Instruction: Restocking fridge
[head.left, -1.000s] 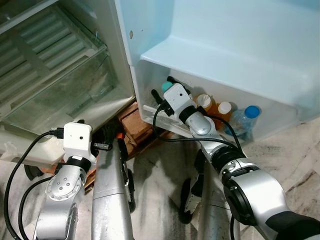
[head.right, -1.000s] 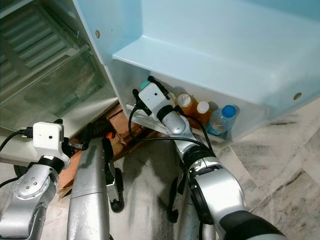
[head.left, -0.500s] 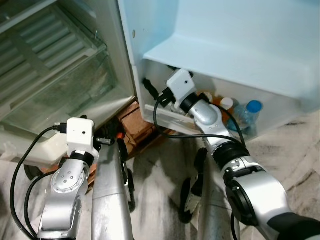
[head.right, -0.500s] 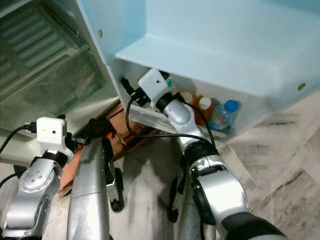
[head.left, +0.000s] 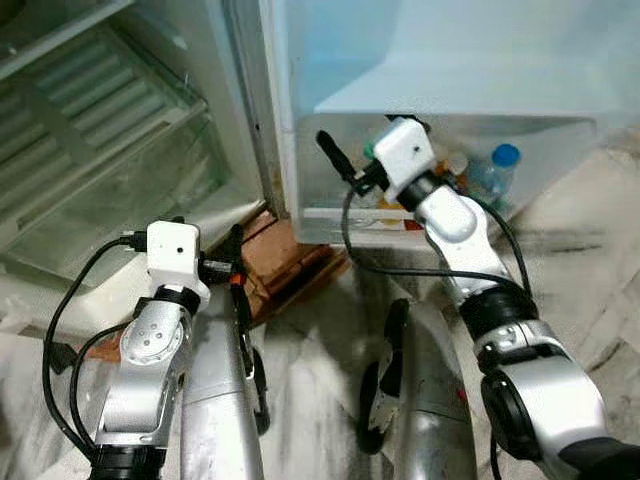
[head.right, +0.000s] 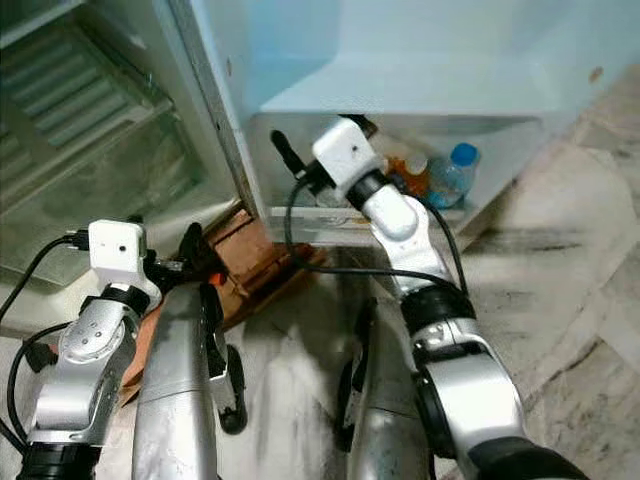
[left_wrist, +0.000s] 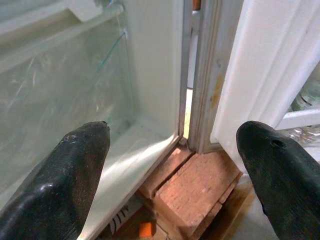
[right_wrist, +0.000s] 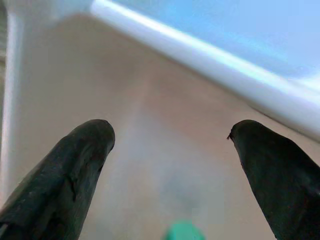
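Moved: right tool (right_wrist: 170, 165) lifts out of door bin (head.left: 330, 215), above bottles (head.left: 495, 170).
Right tool: wide, empty.
Left tool (left_wrist: 172, 165): wide, empty, near bricks (left_wrist: 192, 187).

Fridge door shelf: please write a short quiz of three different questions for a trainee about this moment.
1. True or false: the right gripper is shut on a bottle.
2. What cap colour has the clear bottle at the far end of the door shelf? A) red B) blue C) black
3. What lies on the floor under the fridge corner, ahead of the left gripper?

Key: 1 false, its fingers are open and empty. 2 B. 3 bricks.
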